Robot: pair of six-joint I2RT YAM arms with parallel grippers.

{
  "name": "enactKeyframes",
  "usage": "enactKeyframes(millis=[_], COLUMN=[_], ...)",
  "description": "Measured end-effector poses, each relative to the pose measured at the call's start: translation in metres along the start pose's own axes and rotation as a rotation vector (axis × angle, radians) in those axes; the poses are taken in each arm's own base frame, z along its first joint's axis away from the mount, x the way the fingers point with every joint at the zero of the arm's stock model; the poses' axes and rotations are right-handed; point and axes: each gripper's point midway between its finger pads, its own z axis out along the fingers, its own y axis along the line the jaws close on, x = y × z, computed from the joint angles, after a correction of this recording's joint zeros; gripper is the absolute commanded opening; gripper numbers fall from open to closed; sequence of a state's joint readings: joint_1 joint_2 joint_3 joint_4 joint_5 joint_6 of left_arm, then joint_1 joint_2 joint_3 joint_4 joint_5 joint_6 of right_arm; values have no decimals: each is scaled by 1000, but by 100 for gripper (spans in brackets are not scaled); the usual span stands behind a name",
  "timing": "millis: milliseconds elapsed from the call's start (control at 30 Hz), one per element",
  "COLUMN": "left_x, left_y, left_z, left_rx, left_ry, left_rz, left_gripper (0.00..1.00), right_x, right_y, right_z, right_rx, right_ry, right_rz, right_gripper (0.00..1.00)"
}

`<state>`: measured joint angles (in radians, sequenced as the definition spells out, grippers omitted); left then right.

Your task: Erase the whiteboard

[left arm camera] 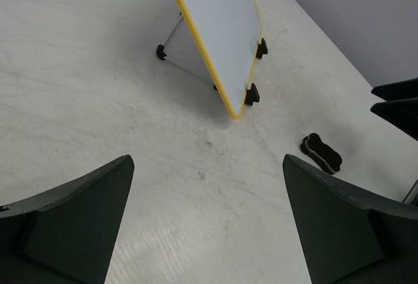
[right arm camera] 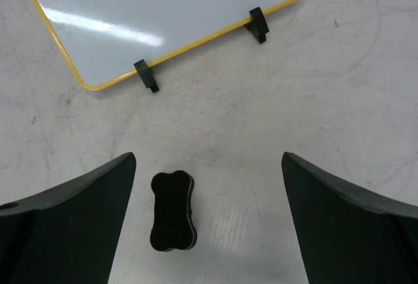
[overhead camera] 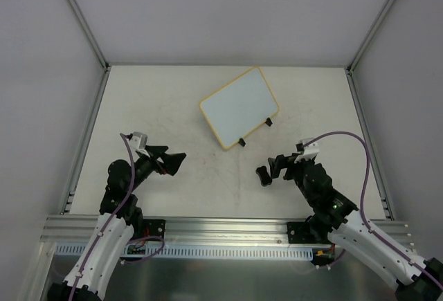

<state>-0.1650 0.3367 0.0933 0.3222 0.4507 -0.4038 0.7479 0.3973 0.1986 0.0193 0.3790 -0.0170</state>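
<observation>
The whiteboard [overhead camera: 239, 107] stands tilted on two black clip feet [right arm camera: 147, 75] at the table's middle back. Its yellow-framed face looks blank. It also shows in the left wrist view [left arm camera: 219, 29] and the right wrist view [right arm camera: 163, 16]. A small black eraser [overhead camera: 263, 175] lies flat on the table in front of the board. My right gripper [overhead camera: 275, 167] is open and empty just above it; in the right wrist view [right arm camera: 209, 225] the eraser [right arm camera: 172, 211] lies between the fingers, nearer the left one. My left gripper [overhead camera: 174, 162] is open and empty, left of the board [left arm camera: 209, 232].
Grey walls and aluminium rails [overhead camera: 86, 135] bound the table on the left, right and back. The eraser [left arm camera: 321, 153] and my right gripper's fingers [left arm camera: 398, 104] show at the right of the left wrist view.
</observation>
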Motion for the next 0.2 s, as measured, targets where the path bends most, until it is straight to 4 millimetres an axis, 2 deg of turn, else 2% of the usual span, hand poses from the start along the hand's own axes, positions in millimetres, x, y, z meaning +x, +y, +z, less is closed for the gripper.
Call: enactKeyframes(millis=[100, 200], left_x=[5, 7], left_y=[6, 7], left_z=[0, 1], left_rx=[-30, -38], left_ry=[30, 43], left_rz=[-7, -3], left_gripper=[99, 99], right_x=[-4, -7], right_y=[1, 2], right_z=[1, 1], right_rx=[-1, -4], right_ry=[-16, -26], right_rz=[4, 7], right_gripper=[96, 99])
